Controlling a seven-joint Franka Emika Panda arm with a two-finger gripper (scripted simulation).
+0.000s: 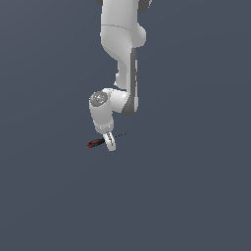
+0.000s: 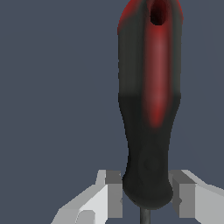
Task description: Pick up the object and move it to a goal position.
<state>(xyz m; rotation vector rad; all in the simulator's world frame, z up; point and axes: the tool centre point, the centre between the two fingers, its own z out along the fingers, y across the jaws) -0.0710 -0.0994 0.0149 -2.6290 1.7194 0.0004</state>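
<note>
Jaws straddle the base of the screwdriver (image 2: pixel 151 109) handle, one finger on either side, in the wrist view; no clear gap shows between either pad and the handle; the screwdriver is held. Gripper (image 2: pixel 146 197) fingers (image 2: pixel 107 197) are pale grey with darker pads; the thin dark shaft starts just past the handle end, between the fingers, and runs out of frame.

Handle: black at the finger end, red stripe along its length, red at the far tip with a dark hole in it; it extends away from the fingers over the plain grey-blue surface (image 2: pixel 52 87).

Exterior view: gripper (image 1: pixel 111 142) points down from the white arm (image 1: pixel 120 44), fingertips at screwdriver (image 1: pixel 96 142) level; red-and-black handle sticks out toward the exterior view's left of the fingers; the thin shaft emerges on the exterior view's right, angled slightly upward in the picture; tool lies roughly level; whether it rests on the surface (image 1: pixel 196 196) or sits just above it cannot be told; arm wrist and elbow stack directly above the gripper.
</note>
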